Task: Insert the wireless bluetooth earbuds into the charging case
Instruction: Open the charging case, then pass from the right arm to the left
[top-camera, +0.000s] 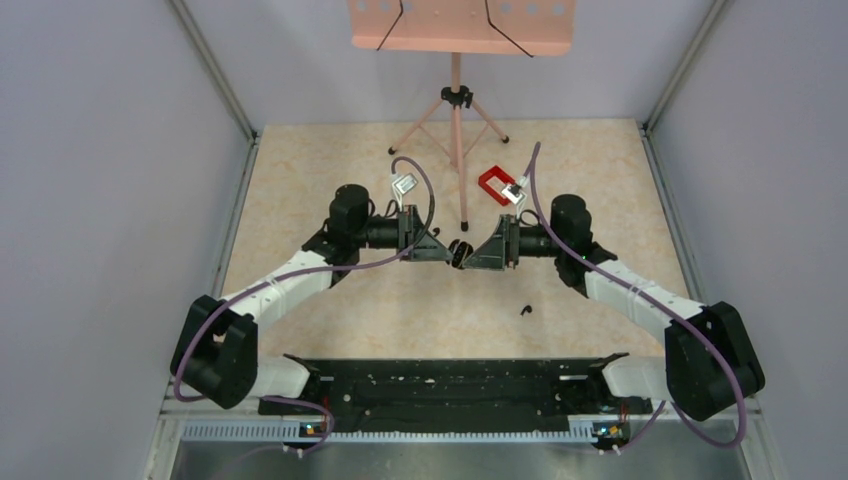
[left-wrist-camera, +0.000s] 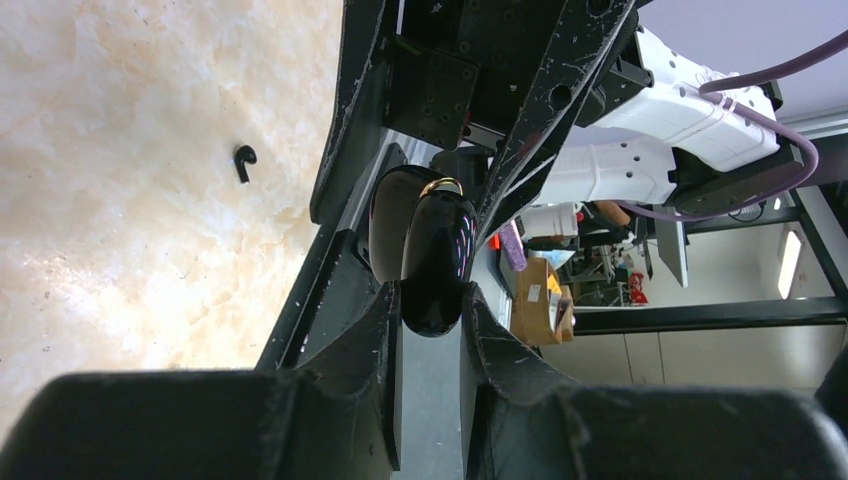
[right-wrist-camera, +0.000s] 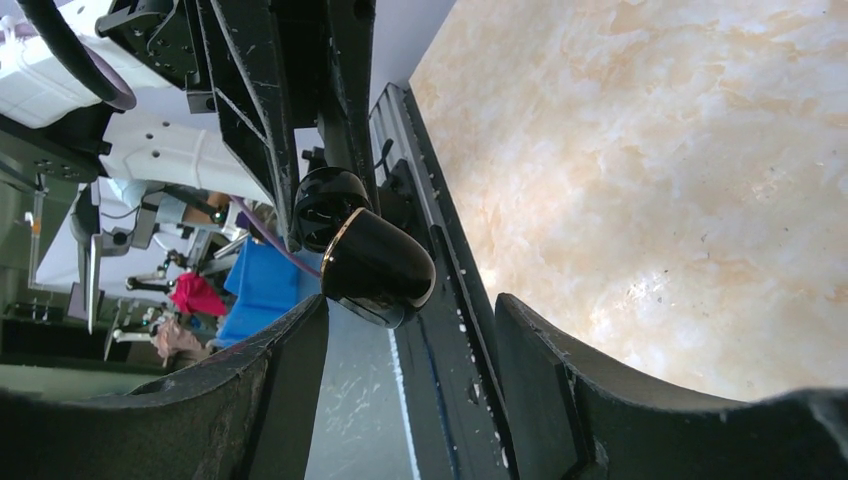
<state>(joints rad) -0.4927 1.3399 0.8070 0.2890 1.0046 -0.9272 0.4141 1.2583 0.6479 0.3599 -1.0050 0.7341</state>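
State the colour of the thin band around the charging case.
Gold, against the glossy black charging case; clearest in the right wrist view.

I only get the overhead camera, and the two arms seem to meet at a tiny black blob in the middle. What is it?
Observer: The left wrist view shows it: the glossy black charging case, pinched at one end by the left gripper.
Operator: Does the other arm hold it too?
Observer: No. In the right wrist view the right gripper is open, its jaws spread wide on either side of the case, not clamping it.
Operator: Is the case shut?
Observer: It looks open: its two halves stand apart at an angle, with a gold rim showing between them.
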